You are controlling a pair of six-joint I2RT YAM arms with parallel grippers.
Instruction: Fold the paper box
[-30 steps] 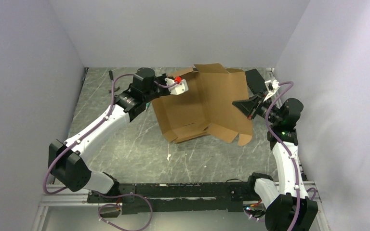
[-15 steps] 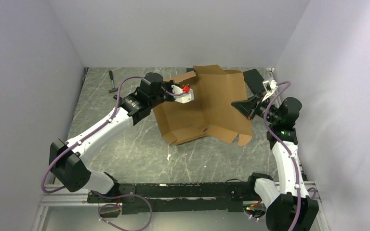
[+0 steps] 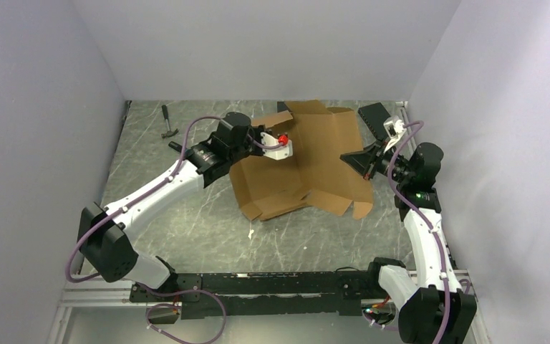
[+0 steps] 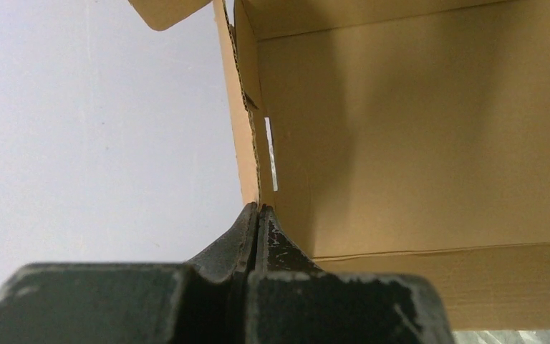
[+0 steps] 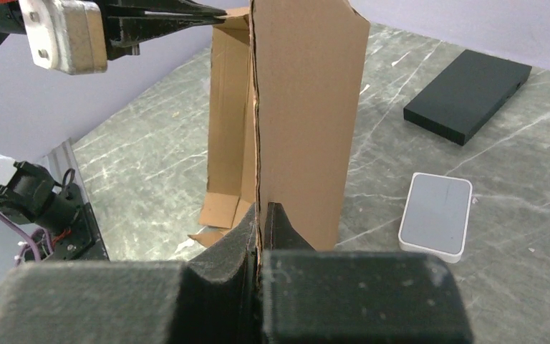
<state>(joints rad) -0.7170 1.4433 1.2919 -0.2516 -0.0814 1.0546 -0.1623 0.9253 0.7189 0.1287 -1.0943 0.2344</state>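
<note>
Paper box (image 3: 308, 161) sits between the two arms, partly formed, its near flaps seemingly resting on the table (image 3: 186, 229). Left gripper (image 4: 258, 215): jaws pressed together on the thin edge of a cardboard side wall that rises straight ahead of the fingertips. A narrow slot cut-out lies just beyond them and the box's inner panel spreads off to the gripper's right. Right gripper (image 5: 260, 215): also clamped shut, on the edge of a tall panel standing upright directly in front of its fingers. To that gripper's right, a small white case (image 5: 437, 213) lies flat on the table, with a black slab (image 5: 467, 95) farther out beyond it. Progress, judged: early to middle. At least two panels are raised off the flat and one corner crease shows. The small near flaps splay loose, walls are not locked into slots, and no closed box shape exists. Remaining: square up the side walls, tuck the end flaps, fold the lid over.
</note>
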